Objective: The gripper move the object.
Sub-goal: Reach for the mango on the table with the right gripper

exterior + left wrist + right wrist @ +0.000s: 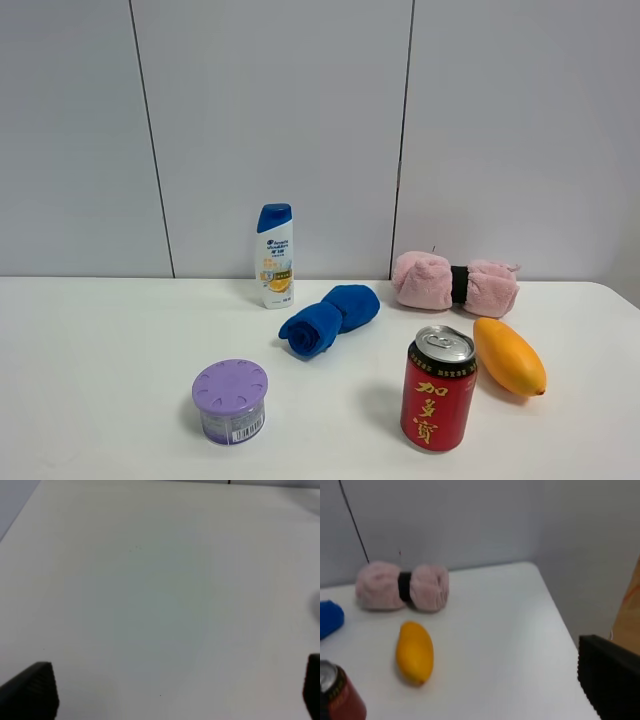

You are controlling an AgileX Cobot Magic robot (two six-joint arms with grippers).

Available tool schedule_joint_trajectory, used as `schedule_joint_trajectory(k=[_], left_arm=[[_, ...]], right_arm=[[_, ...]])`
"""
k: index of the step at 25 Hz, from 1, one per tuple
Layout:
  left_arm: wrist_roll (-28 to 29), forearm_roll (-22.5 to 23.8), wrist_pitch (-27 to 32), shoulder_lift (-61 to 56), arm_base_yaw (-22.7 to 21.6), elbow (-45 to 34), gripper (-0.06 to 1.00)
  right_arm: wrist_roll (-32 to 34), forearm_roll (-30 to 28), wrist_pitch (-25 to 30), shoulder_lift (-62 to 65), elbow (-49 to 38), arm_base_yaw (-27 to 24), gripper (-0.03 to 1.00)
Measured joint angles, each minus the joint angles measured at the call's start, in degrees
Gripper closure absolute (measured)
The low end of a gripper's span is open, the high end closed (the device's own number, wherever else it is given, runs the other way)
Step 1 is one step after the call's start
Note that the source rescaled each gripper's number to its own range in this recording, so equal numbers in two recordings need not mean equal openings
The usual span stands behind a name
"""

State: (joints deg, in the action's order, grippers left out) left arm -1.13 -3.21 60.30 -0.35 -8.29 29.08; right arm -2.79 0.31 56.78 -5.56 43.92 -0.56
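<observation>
The orange-yellow mango (509, 356) lies on the white table (100, 340) at the right, just right of the red can (438, 389). It also shows in the right wrist view (414, 651), pointed tip toward the camera. Neither gripper shows in the exterior high view. One black finger (610, 680) of my right gripper shows at the frame edge, well to the side of the mango and apart from it, with nothing between the jaws. My left gripper (170, 695) is open and empty over bare table, its fingertips (30, 692) at the frame corners.
A rolled blue cloth (330, 319), a pink rolled towel with a black band (455, 283), a white shampoo bottle (275, 256) and a purple round container (231, 401) stand on the table. The table's right edge (560, 625) runs well away from the mango.
</observation>
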Motion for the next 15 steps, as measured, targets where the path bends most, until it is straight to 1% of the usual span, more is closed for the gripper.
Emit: schedule_joint_trajectory(k=[10,15], left_arm=[[0.0,0.0,0.0,0.0,0.0,0.0,-0.06],[0.0,0.0,0.0,0.0,0.0,0.0,-0.06]], right_arm=[[-0.49,0.06,-0.89,-16.77,17.89,0.0,-0.03],[-0.49,0.06,-0.84,-27.3,28.69,0.0,-0.03]])
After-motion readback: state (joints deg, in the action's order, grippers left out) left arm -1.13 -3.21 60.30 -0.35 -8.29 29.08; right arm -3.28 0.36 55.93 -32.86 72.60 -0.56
